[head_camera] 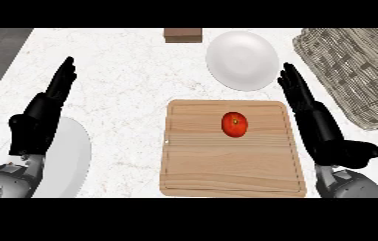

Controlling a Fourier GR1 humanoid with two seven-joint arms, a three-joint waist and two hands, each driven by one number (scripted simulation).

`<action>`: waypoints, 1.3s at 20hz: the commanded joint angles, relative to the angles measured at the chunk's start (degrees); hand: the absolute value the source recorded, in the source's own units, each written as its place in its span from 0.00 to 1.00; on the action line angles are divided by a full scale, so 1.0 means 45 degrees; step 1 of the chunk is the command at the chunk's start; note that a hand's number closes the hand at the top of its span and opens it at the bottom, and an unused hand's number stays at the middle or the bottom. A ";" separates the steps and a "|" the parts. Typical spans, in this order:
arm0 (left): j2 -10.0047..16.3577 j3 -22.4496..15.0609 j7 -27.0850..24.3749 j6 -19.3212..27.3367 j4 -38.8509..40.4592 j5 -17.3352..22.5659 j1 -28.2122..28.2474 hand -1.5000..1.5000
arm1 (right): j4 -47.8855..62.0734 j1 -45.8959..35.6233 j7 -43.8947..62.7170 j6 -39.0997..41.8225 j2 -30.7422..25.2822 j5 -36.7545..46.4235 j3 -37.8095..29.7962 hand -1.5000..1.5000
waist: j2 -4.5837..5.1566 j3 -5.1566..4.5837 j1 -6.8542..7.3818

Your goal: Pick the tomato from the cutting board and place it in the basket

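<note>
Tomato [235, 124]: on board [232, 170], far half (untouched)
Basket [347, 65]: beyond board's far right corner
Right hand [306, 97]: beside board's right edge, fingers straight, empty
Left hand [52, 100]: well left of board, likewise

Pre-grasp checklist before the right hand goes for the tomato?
1. Tomato on the cutting board, uncovered: ok.
2. Right hand open, holding nothing: ok.
3. Path from right hand to tomato free of other things: ok.
4. Basket in view, beyond the right hand: ok.
5. Basket's inside free: cannot tell, partly cut off by the view's edge.
6. Left hand open, off the board: ok.
</note>
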 commanded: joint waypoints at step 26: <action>-0.0915 0.1975 -0.0032 -0.2116 0.3816 0.2549 -0.0100 0.50 | 0.2614 -0.9427 0.7370 0.3657 0.0375 0.6920 0.2581 0.00 | -0.0438 -0.0359 -0.0250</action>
